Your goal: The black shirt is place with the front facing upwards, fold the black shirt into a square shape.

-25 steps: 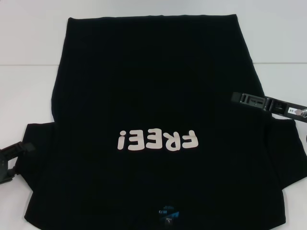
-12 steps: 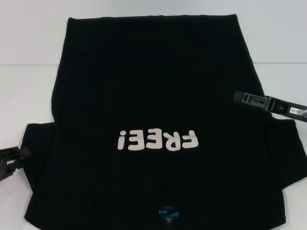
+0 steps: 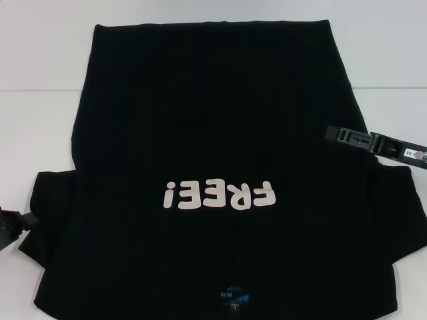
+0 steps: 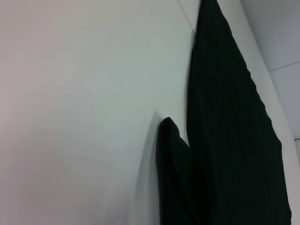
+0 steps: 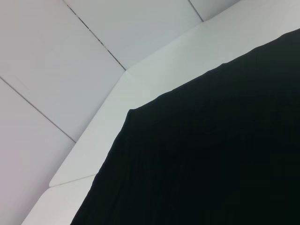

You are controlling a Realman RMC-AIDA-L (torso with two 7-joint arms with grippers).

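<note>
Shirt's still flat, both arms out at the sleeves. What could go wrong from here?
1. The left end effector sits almost out of the head view beside the large black cloth T-shirt, so a missed sleeve grasp there could go unseen.
2. The right end effector is above the shirt's right edge; closing there may pinch both layers or only the body, skewing the fold.
3. On the smooth white table, uneven pulls could drag the shirt crooked.

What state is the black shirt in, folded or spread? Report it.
Spread flat, not folded: the large black cloth T-shirt lies front up on the white table, both sleeves out to the sides and the pale "FREE!" lettering fully showing.
</note>
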